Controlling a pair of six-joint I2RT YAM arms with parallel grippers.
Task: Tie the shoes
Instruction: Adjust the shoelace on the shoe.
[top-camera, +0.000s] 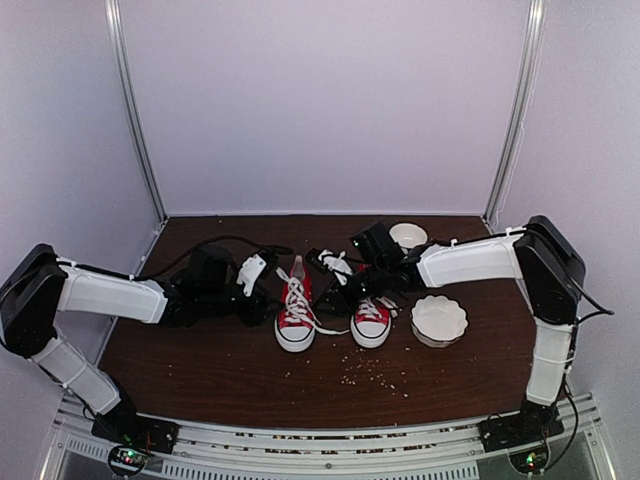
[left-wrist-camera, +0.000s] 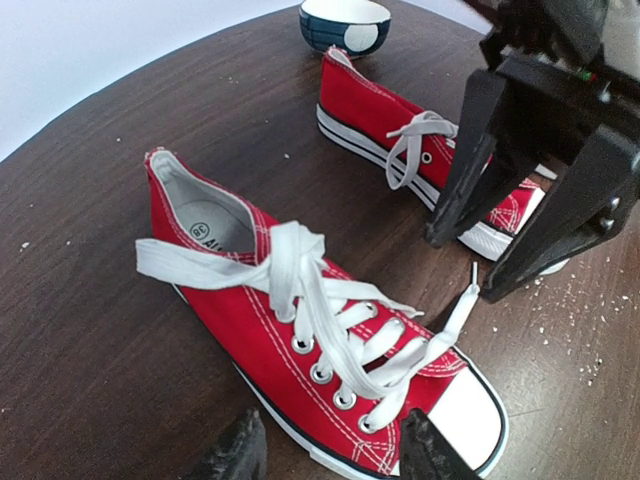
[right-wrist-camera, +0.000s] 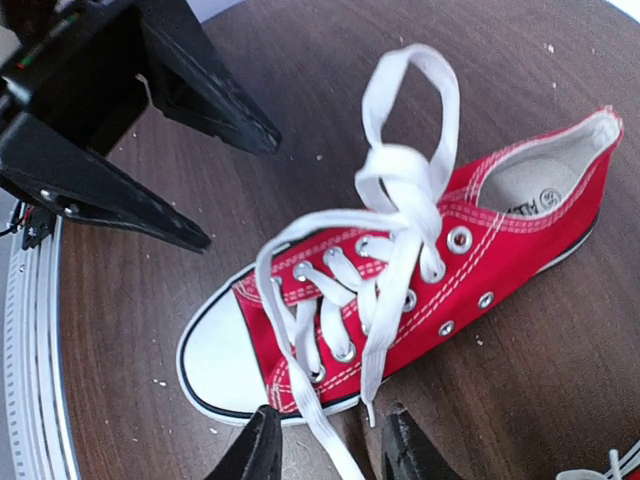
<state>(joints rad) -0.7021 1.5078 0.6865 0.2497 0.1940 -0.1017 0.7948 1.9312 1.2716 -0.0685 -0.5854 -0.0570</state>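
Dark wooden bench (top-camera: 200, 350) is carrying the whole arrangement. Left arm (top-camera: 110, 295) and right arm (top-camera: 470, 262) are reaching inward from opposite sides, meeting over the shoes. The shoes are standing side by side mid-bench, toes pointing toward the arm bases.

Left-side shoe (top-camera: 295, 318) is sitting just beside the left pincer (right-wrist-camera: 240, 195). Right-side shoe (top-camera: 371, 322) is lying partly beneath the right pincer (left-wrist-camera: 461, 268).

Scalloped white bowl (top-camera: 439, 320) is resting near the right-side shoe. A smaller bowl (top-camera: 407, 235) is sitting toward the far edge, behind the right arm.

Both pincers are standing released, fingers spread, clamping nothing.

White lace (left-wrist-camera: 300, 270) of the left-side shoe is lying loose, bunching over the tongue, with one loop (right-wrist-camera: 410, 90) rising free. One strand (right-wrist-camera: 330, 450) is trailing off the toe onto the bench, passing between the right pincer's parted fingers. Second lace (left-wrist-camera: 415, 145) is draping over the right-side shoe's side.

Pale crumbs (top-camera: 375, 378) are lying scattered in front of the toes.
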